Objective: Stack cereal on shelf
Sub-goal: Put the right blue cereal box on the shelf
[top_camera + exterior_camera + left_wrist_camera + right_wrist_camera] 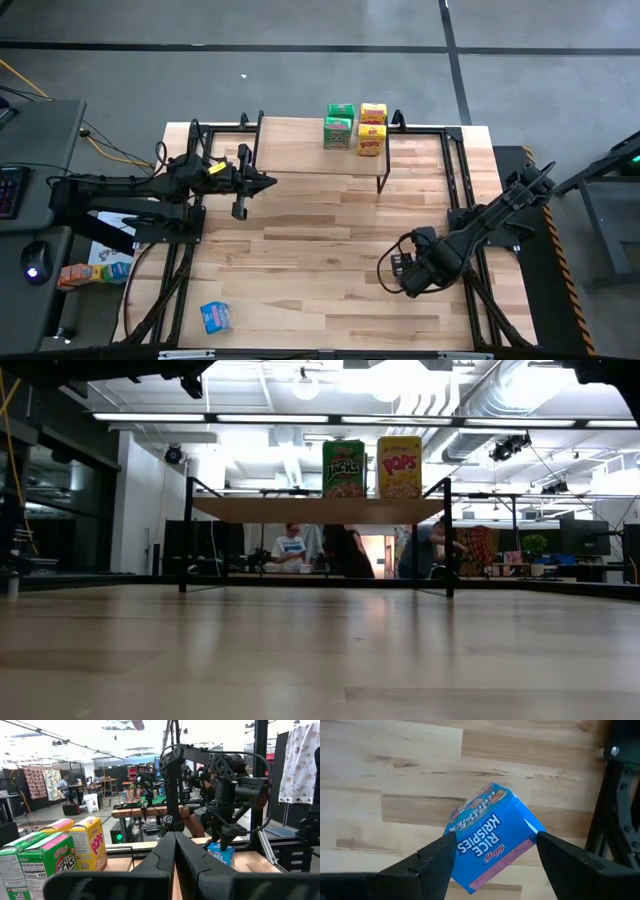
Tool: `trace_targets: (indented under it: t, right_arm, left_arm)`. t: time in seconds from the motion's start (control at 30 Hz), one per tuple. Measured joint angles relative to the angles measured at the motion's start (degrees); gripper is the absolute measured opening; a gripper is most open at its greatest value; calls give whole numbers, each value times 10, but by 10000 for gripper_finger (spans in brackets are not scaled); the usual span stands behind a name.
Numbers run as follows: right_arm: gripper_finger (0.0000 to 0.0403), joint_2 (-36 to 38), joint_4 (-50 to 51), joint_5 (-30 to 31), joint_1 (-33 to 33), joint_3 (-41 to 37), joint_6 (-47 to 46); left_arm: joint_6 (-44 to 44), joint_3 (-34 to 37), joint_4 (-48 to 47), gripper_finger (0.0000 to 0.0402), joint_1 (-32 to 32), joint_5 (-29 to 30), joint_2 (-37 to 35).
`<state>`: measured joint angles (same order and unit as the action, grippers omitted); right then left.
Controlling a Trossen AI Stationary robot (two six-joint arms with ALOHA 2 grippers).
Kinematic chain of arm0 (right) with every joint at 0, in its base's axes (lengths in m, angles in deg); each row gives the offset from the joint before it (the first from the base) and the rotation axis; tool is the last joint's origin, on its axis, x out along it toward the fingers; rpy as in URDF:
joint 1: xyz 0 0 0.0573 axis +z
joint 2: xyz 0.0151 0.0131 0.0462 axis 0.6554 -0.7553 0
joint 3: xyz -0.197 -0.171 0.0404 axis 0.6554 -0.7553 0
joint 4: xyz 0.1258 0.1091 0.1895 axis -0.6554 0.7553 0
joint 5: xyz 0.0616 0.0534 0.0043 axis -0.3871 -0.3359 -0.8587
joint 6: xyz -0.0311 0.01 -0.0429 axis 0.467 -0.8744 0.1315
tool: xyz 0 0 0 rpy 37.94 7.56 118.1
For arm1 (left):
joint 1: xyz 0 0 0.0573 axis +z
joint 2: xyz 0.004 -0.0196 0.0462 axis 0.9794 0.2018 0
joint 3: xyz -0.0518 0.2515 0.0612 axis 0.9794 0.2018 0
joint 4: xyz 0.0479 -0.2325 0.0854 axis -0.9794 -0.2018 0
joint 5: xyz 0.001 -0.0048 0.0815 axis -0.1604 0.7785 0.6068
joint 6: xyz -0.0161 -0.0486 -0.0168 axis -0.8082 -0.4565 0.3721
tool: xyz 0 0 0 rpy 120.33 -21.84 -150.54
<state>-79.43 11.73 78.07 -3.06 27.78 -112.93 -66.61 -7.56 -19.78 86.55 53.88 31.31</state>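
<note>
Blue cereal box (492, 837) | between right gripper (492, 857) fingers; left gripper (268, 182) closed

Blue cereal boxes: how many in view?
At least 3. One blue cardboard cereal box lies near the wooden table's left edge; another is at the right gripper; at least one more is in the row of small boxes off the table's left side. None seems hidden.

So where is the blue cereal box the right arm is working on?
The blue Rice Krispies box sits between the fingers of the right gripper, low over the table's right side; the jaws flank it without clearly clamping it. The high view hides it under the arm.
</note>
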Motion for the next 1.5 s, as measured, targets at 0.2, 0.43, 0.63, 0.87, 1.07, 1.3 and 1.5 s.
trace_targets:
  t: [0.2,0.43,0.63,0.87,1.07,1.3,1.5]
  right_arm:
    - [268,0,-2,-9,0,0,-50]
    - [268,0,-19,7,0,-8,-38]
    - [268,3,-52,1,1,-37,-7]
    - [268,7,-49,24,0,-38,108]
    - [268,6,-44,26,-1,-39,207]
    - [268,5,-35,11,-2,-28,248]
    - [268,3,-8,40,-2,24,249]
  left_arm:
    - [-1,0,-1,0,0,0,0]
    - [-13,0,-3,0,0,0,0]
    - [-14,0,-3,0,0,0,0]
    - [-14,0,-2,0,0,0,0]
    - [-15,0,-2,0,0,0,0]
    - [-15,0,-2,0,0,0,0]
    - [-15,0,-2,0,0,0,0]
